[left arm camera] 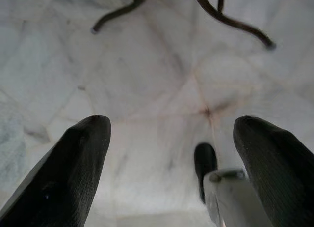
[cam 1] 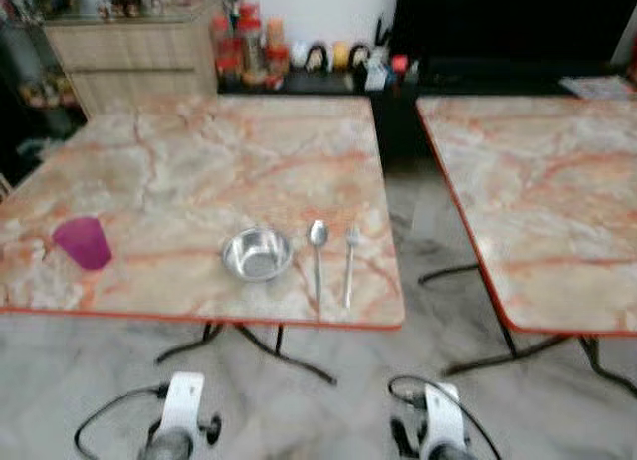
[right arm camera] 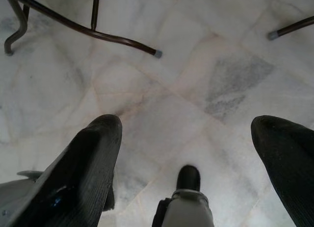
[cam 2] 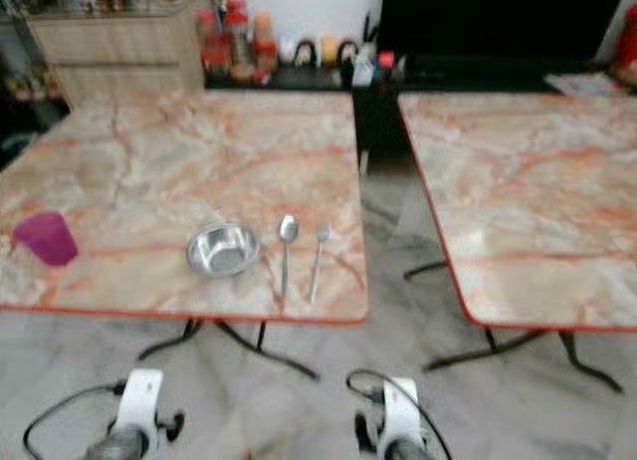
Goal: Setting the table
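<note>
Spoon [cam 1: 318, 251] and fork [cam 1: 350, 266] lie parallel, heads pointing away.

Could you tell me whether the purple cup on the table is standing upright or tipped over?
Upright: the purple cup stands on its base on the table, open mouth facing up.

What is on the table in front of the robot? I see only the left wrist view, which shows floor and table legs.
Observer: A steel bowl stands near the front edge of the table.
Operator: Is cutlery there?
Observer: Yes, a spoon and a fork lie side by side, right of the bowl.
Operator: Any cup?
Observer: A purple cup stands far left.
Operator: And the right gripper?
Observer: The right gripper hangs open over the floor.
</note>
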Motion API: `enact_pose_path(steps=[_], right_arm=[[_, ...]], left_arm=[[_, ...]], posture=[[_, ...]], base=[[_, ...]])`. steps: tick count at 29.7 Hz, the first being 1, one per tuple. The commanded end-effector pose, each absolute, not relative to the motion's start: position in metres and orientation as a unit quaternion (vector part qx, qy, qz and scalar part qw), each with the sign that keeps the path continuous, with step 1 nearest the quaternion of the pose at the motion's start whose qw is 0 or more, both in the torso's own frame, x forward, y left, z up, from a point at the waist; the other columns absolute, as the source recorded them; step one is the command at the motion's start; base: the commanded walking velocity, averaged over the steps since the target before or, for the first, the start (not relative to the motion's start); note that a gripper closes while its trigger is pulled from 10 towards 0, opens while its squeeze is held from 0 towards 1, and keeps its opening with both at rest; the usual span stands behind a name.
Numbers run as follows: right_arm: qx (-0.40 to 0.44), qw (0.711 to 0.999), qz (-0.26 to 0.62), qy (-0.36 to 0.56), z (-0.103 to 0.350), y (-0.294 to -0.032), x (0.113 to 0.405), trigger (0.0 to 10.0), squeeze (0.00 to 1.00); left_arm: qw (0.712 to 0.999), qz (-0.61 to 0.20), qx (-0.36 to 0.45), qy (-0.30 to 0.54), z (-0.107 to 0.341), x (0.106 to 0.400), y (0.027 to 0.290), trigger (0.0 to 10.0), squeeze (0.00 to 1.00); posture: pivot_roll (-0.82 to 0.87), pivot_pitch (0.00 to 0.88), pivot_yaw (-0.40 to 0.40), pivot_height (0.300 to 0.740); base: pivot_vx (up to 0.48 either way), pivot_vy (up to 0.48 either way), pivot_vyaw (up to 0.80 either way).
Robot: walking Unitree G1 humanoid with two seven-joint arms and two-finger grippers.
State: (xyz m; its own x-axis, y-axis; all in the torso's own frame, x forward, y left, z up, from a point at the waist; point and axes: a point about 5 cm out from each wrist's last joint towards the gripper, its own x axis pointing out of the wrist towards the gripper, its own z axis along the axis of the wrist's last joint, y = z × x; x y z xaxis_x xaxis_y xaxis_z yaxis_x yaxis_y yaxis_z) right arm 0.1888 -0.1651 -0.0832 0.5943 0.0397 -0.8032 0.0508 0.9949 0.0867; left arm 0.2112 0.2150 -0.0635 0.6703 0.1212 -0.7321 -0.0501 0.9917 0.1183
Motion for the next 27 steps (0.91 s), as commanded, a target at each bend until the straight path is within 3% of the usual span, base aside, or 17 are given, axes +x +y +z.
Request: enact_pose_path(steps=[1, 14, 27], right_arm=[[0.046, 0.890, -0.009, 0.453, -0.084, -0.171, 0.186, 10.0, 0.00], [0.043, 0.889, 0.002, 0.457, -0.086, -0.168, 0.183, 10.0, 0.00], [0.036, 0.889, 0.006, 0.456, -0.085, -0.171, 0.184, 10.0, 0.00]], left_arm=[[0.921, 0.057, 0.031, 0.384, -0.061, 0.212, 0.219, 10.0, 0.00], [0.967, 0.151, -0.001, 0.205, -0.018, 0.218, 0.282, 10.0, 0.00], [0.993, 0.098, 0.035, 0.051, 0.045, 0.253, 0.283, 10.0, 0.00]], posture=[[0.00, 0.000, 0.011, 0.740], [0.03, 0.000, -0.003, 0.740], [0.03, 0.000, -0.015, 0.740]], base=[[0.000, 0.000, 0.00], [0.000, 0.000, 0.00], [0.000, 0.000, 0.00]])
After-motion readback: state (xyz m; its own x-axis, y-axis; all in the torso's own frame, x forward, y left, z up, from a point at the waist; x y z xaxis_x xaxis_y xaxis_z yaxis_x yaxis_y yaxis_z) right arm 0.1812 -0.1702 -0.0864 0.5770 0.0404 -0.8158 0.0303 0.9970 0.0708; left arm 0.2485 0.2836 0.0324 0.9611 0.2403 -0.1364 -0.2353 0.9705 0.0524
